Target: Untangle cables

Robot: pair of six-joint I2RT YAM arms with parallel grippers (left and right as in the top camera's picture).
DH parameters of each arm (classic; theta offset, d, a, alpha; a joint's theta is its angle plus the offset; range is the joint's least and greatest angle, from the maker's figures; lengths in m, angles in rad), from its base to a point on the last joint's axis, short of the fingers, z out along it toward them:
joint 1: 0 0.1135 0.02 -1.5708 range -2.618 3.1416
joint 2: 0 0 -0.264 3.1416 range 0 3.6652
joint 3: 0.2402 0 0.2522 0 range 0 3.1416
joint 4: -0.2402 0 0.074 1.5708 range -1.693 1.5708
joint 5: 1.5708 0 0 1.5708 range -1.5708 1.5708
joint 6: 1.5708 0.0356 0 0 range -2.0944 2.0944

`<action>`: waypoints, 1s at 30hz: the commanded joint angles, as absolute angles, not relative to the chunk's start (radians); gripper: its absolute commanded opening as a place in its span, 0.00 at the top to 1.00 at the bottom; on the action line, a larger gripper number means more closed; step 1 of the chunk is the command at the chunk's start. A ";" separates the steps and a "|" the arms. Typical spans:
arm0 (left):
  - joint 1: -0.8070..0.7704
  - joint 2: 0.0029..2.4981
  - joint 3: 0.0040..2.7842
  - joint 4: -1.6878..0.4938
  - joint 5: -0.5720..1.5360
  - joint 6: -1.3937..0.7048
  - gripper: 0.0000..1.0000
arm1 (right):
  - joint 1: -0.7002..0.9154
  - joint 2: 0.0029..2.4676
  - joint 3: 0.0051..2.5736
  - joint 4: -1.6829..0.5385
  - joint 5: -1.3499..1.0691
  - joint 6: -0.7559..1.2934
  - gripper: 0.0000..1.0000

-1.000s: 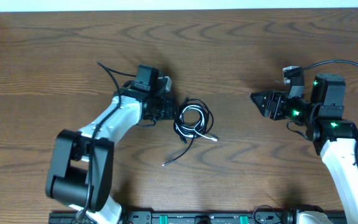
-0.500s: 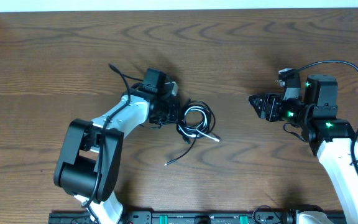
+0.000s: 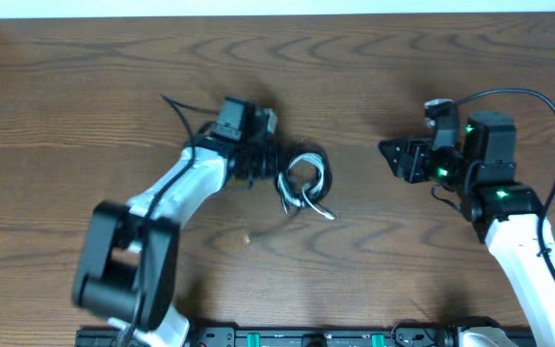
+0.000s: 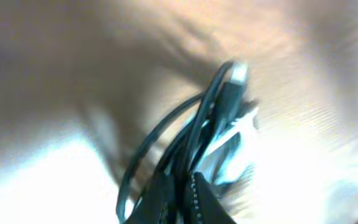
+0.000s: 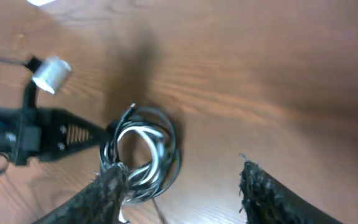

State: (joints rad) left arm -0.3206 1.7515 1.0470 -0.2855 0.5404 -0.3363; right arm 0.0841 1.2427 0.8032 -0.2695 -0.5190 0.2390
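Observation:
The cables (image 3: 303, 179) are a small coiled bundle of black and white cord lying near the table's middle. My left gripper (image 3: 264, 166) is at the bundle's left edge. In the left wrist view its jaws (image 4: 183, 194) are nearly closed with dark strands of the cables (image 4: 219, 112) pinched between them; that view is blurred. My right gripper (image 3: 389, 154) is open and empty, well to the right of the bundle. The right wrist view shows its fingers (image 5: 180, 169) spread wide, with the cables (image 5: 143, 149) and the left gripper (image 5: 95, 134) beyond them.
A white plug end (image 3: 330, 215) sticks out at the bundle's lower right. A thin black tail (image 3: 251, 237) trails to the lower left, blurred. A thick black arm wire (image 3: 176, 111) loops behind my left wrist. The rest in view is bare wooden tabletop (image 3: 374, 77).
My left gripper has moved right onto the bundle's left edge and closed on it. The bundle has shifted slightly up, its black tail swinging. My right gripper has edged left.

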 commanded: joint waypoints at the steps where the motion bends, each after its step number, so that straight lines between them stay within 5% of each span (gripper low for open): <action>1: -0.318 1.592 1.115 -0.194 0.599 -0.471 0.93 | 0.141 1.242 0.821 -0.203 -0.523 0.318 0.44; 12: -0.318 1.496 1.115 -0.123 0.600 -0.638 0.93 | 0.276 1.244 0.821 0.054 -0.514 0.389 0.48; 23: -0.316 1.496 1.115 0.076 0.599 -0.920 0.93 | 0.303 1.288 0.821 0.070 -0.509 0.388 0.48; 30: -0.316 1.496 1.115 0.274 0.599 -1.131 0.93 | 0.303 1.322 0.821 0.109 -0.610 0.285 0.37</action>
State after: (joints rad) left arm -0.3206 1.4979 1.1072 0.2199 0.5819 -0.9810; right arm 0.2924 1.3106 0.8043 0.1040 -0.5526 0.3492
